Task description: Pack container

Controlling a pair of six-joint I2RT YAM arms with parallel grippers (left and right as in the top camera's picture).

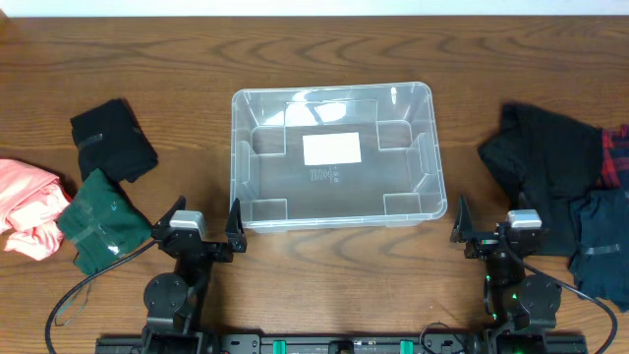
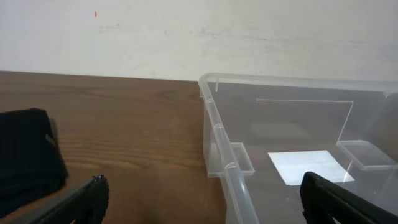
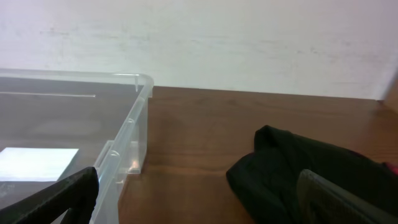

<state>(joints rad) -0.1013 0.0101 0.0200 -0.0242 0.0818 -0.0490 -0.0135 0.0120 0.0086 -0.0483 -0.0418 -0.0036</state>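
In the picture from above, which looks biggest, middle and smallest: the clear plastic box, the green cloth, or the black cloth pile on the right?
Largest: the clear rectangular plastic container
Middle: the black cloth pile on the right
Smallest: the dark green folded cloth

Light: bright, even, diffuse, from above. Shadows: faint, soft. Glare: small highlights on container (image 1: 393, 93) far rim. Overhead: sharp. Wrist views: softer, hazy; fingers (image 2: 78, 200) at near edges dark, blurred.

Robot lab bench, wood-grain table (image 1: 334, 59), plain white wall (image 2: 186, 31), black mounting rail (image 1: 324, 345)
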